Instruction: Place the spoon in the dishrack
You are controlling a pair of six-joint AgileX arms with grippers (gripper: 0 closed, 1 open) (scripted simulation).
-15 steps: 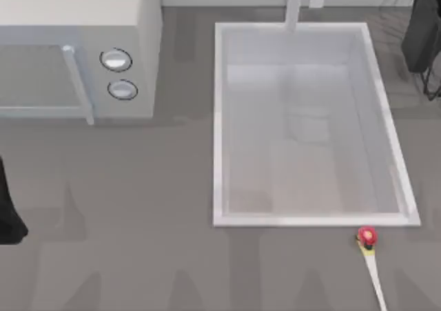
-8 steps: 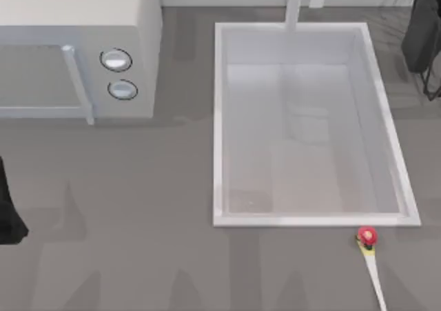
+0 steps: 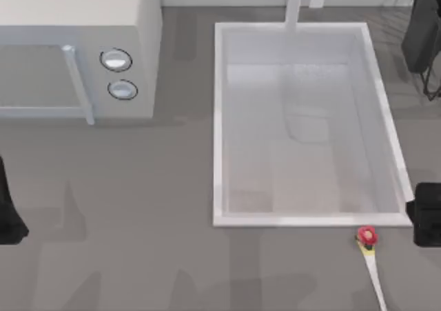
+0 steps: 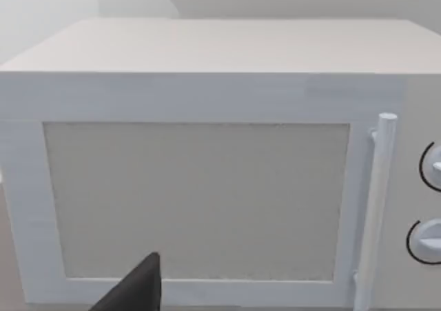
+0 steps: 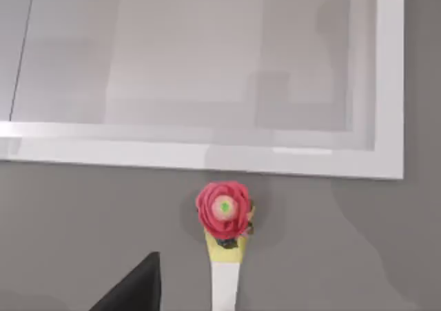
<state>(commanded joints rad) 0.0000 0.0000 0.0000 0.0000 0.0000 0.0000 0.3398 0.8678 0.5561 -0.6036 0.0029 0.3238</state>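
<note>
Right gripper (image 3: 428, 214) is at the right edge of the table, near the front right corner of the sink (image 3: 219, 118); whether its fingers are spread or closed I cannot tell. It holds nothing. One dark fingertip (image 5: 134, 287) of it shows in the right wrist view, just beside the spoon's neck but not touching.

Just to the gripper's left and a little nearer the front edge lies the spoon (image 3: 370, 259), flat on the grey table (image 3: 138, 221). Its round red end (image 5: 224, 209) points toward the sink rim, close to the rim but apart from it, and its pale handle (image 3: 376, 283) runs away toward the front edge. I judge the arm is placed here so that the wrist camera looks down on the red end and the yellow neck (image 5: 225, 249), ready for a grasp from above.

The dishrack (image 3: 424, 32) stands well beyond the gripper, at the far right corner, past the whole length of the sink. So the carry should go along the sink's right side, and its raised rim is what may stand in the way if the spoon hangs low.

Left gripper (image 3: 8, 214) is parked at the table's left edge, well apart; its camera faces the microwave (image 4: 207, 152), door shut.
</note>
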